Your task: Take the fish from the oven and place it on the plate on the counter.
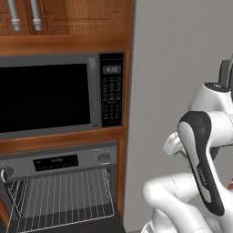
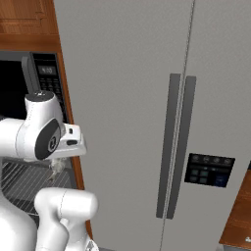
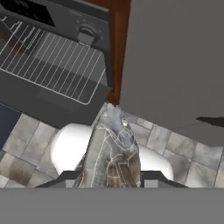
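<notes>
- Fish (image 3: 113, 153) sits clamped between my gripper (image 3: 109, 179) fingertips in the hand view, head pointing away, so it's out of the oven and ready to carry.
- Below it I see tiled floor, not counter.
- Oven (image 1: 63, 191) stands open, wire rack (image 1: 61, 198) bare.
- Microwave (image 1: 59, 93) above, fridge (image 2: 162, 108) beside; I judge a swing to the plate comes next.

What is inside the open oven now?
The oven cavity holds a bare wire rack. The fish sits between the gripper fingers. The cavity's lower part is out of frame.
</notes>
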